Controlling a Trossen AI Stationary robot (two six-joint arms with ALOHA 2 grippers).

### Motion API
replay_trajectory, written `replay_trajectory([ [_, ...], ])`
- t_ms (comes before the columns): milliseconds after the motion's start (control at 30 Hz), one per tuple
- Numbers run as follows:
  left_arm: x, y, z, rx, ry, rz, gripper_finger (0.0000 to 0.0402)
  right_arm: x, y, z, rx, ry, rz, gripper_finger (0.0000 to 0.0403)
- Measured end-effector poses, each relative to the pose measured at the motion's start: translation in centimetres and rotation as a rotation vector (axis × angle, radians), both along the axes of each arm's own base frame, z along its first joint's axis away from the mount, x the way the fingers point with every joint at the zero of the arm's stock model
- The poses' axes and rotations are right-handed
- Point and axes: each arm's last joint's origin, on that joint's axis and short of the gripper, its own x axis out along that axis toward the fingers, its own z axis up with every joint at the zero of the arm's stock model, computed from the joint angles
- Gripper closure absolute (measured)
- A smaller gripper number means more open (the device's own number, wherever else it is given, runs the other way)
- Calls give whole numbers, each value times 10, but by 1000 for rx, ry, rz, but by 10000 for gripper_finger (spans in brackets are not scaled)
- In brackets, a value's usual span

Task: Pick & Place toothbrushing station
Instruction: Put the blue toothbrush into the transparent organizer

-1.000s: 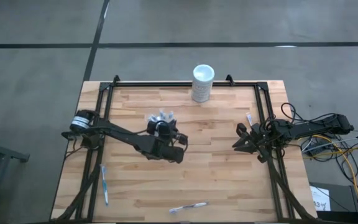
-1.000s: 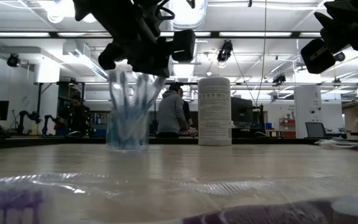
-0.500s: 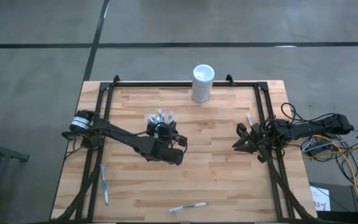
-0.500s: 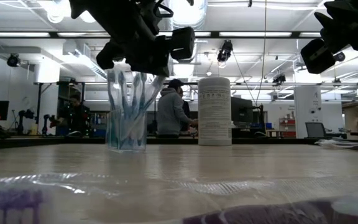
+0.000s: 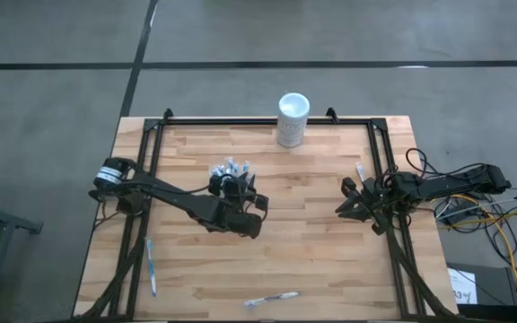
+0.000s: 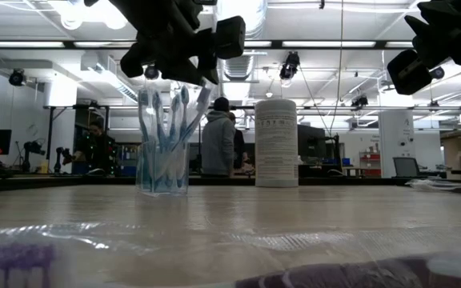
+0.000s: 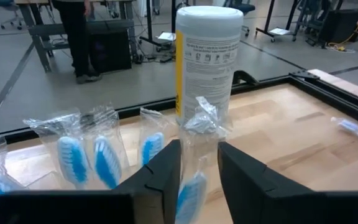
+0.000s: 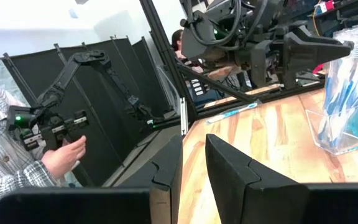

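1. At the table's left front edge, we see a loose toothbrush lying flat on the wood, well apart from everything else.
2. Left of centre, we find the left gripper poised just over the clear cup, which stands upright on the table with wrapped blue-and-white toothbrushes fanning out of its top.
3. In the left wrist view, we see that gripper's fingers parted, with one wrapped toothbrush standing in the gap between them; we cannot tell whether either finger touches it.
4. Near the front edge, about mid-table, we see a second loose toothbrush lying flat.
5. At the back edge, just right of the cup as the low view shows it, we see a white canister standing upright.
6. At the right edge, we see the right gripper hanging above the table, far from the cup, its fingers a little apart with nothing between them.
7. Just behind it, another wrapped toothbrush lies beside the table's right rail.
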Motion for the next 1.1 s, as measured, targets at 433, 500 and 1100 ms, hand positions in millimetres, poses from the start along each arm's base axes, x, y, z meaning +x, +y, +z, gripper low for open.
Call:
replay_trajectory([
  [433,-6,-6,6,-5,-5,-19,247,0,0,0,0,0,0,335],
  [500,-10,-7,11,-7,-11,-23,241,0,0,0,0,0,0,335],
  [1100,-53,-6,70,-37,-12,-120,236,0,0,-2,-2,16,0,335],
])
